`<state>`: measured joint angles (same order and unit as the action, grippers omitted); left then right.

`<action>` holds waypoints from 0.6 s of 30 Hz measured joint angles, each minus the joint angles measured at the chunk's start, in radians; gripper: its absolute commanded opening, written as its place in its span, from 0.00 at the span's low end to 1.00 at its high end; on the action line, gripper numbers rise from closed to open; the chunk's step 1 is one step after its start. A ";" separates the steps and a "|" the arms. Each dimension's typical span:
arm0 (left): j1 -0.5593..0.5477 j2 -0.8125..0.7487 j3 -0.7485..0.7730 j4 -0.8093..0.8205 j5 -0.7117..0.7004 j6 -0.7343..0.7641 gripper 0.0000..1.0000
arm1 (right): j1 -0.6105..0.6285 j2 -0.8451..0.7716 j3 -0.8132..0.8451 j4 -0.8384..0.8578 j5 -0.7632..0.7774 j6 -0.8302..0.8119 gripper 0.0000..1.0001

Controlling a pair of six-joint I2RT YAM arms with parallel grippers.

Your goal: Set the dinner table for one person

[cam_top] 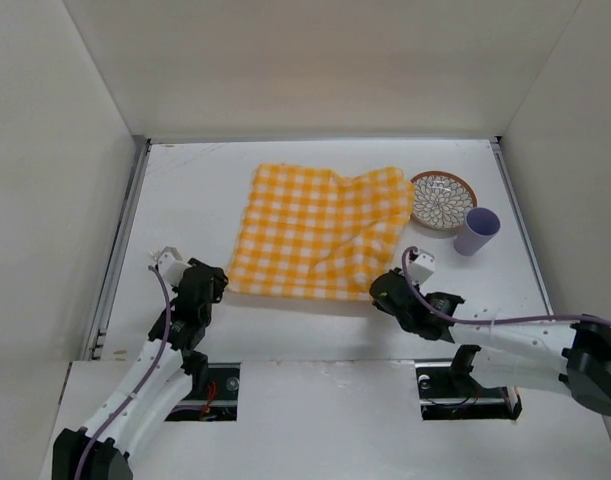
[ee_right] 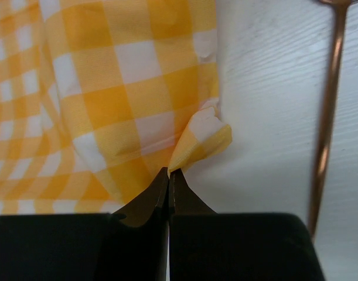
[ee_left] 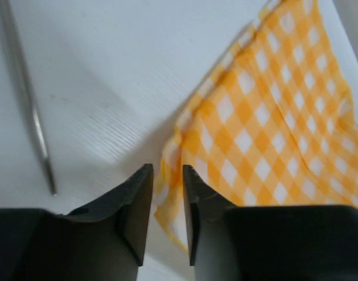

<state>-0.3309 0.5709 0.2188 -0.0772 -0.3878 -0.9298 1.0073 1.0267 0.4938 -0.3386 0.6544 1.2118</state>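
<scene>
**Checked cloth held at one near corner on the white bench**

The bench [cam_top: 195, 180] is seen as a large, flat white rectangle. It is bounded by a metal rail [cam_top: 120, 250] on the left, a matching one on the right, and pale walls behind. A faint linear grain is shown on its surface in both wrist views. Bare white surface is left in a wide strip to the left of the cloth, in a band along the far edge, and in a narrower strip along the near edge where both arms reach in.

A yellow-and-white checked cloth [cam_top: 315, 230] is spread over the middle of the bench. It is soft and woven, mostly flat, and rumpled into folds at its right side. Just beside that rumpled side, a small round patterned plate [cam_top: 443, 200] with a brown rim is set near the far right. A lilac cup [cam_top: 477, 231] stands upright, touching or almost touching the plate's near right edge.

The right tool [ee_right: 169, 172] is low over the bench at the cloth's near right corner. Its dark jaws are pressed together on a puckered fold of that corner.

The left tool [ee_left: 167, 170] is at the cloth's near left corner. Its jaws are narrowly parted with the cloth's edge seen in the gap, and no grip on the fabric is shown.
</scene>
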 measured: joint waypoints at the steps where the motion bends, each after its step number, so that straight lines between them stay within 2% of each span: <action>1: -0.006 -0.004 0.009 -0.018 -0.029 0.014 0.38 | -0.013 0.020 0.000 -0.003 -0.001 -0.015 0.01; 3: -0.035 -0.021 0.037 -0.048 -0.092 0.044 0.51 | -0.046 0.050 0.000 -0.002 -0.010 -0.053 0.01; 6: -0.092 -0.017 0.089 -0.053 -0.172 0.085 0.63 | -0.113 0.076 0.002 0.022 -0.037 -0.118 0.01; 8: -0.134 0.046 0.132 -0.031 -0.203 0.108 0.70 | -0.168 0.101 0.011 0.042 -0.060 -0.169 0.02; 12: -0.169 0.339 0.236 0.058 -0.198 0.157 0.73 | -0.248 0.157 0.045 0.091 -0.109 -0.260 0.03; 15: -0.151 0.563 0.283 0.126 -0.174 0.197 0.71 | -0.281 0.186 0.064 0.132 -0.146 -0.312 0.04; 18: -0.128 0.697 0.295 0.170 -0.159 0.227 0.66 | -0.289 0.198 0.069 0.168 -0.169 -0.346 0.04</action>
<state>-0.4587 1.2678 0.5140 0.0929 -0.5468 -0.7029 0.7181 1.2247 0.5625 -0.1707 0.4854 0.8661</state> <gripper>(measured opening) 0.692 0.042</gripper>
